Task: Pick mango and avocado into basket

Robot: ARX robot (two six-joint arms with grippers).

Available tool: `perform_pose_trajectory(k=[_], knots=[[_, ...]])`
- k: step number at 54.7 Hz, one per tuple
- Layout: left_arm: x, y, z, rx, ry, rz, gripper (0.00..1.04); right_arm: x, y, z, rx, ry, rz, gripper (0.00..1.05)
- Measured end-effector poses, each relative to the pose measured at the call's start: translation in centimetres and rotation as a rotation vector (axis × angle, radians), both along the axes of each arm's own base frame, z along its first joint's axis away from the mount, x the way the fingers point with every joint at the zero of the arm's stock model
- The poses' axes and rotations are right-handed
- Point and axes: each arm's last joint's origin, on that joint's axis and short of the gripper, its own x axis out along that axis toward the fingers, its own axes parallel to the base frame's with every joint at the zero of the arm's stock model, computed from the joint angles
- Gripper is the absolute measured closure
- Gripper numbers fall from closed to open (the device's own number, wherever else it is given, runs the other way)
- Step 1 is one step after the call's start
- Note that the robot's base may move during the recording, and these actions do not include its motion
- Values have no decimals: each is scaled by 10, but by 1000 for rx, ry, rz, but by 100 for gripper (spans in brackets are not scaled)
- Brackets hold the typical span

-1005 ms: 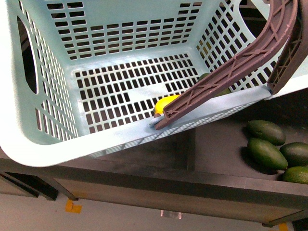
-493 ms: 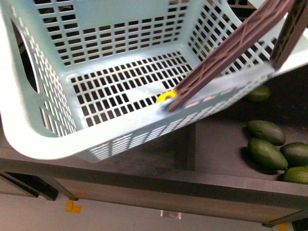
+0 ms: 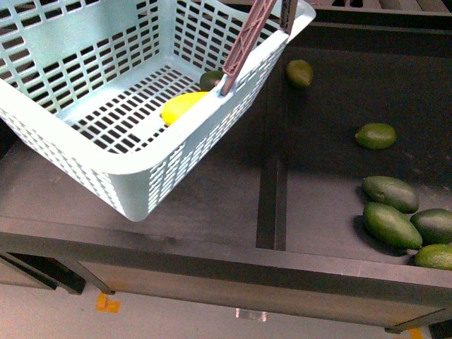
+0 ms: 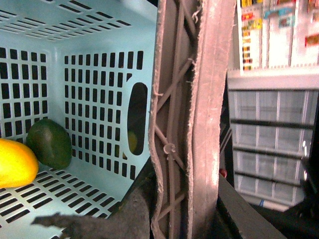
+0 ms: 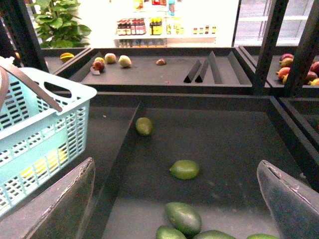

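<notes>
The teal basket [image 3: 106, 152] hangs tilted over the left shelf bay. Inside it, by the wall under the handle, lie the yellow mango [image 3: 185, 106] and a dark green avocado [image 3: 210, 79]. My left gripper [image 4: 182, 216] is shut on the basket's brown ribbed handle [image 4: 184, 119]; this view looks down into the basket [image 4: 99, 99] at the mango [image 4: 15, 162] and avocado [image 4: 50, 143]. My right gripper [image 5: 174, 201] is open and empty, over loose avocados [image 5: 184, 169], with the basket [image 5: 40, 129] off to one side. Neither gripper shows in the front view.
Several loose avocados [image 3: 390, 193] lie in the right bay, two further back [image 3: 376, 135]. A raised divider [image 3: 272, 191] splits the bays, and the shelf's front lip [image 3: 226, 265] runs across. A back shelf holds mixed fruit [image 5: 109, 59]; black uprights [image 5: 269, 45] stand at the right.
The basket has swung up and to the left in the front view, uncovering the divider and two more avocados. The mango and avocado stay inside it.
</notes>
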Motion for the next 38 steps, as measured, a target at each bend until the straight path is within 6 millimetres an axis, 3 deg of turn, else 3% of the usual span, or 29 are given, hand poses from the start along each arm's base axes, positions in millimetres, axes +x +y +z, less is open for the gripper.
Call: perform_pose_trajectory(k=[14,19,38], knots=[[59,36,-47,-53,34,112,86,0,0,0,0,0,0,9],[72,43,-59,-64,36,116,86,0,0,0,0,0,0,9],[74,57,-89,-111,94,106,86,0,0,0,0,0,0,9]])
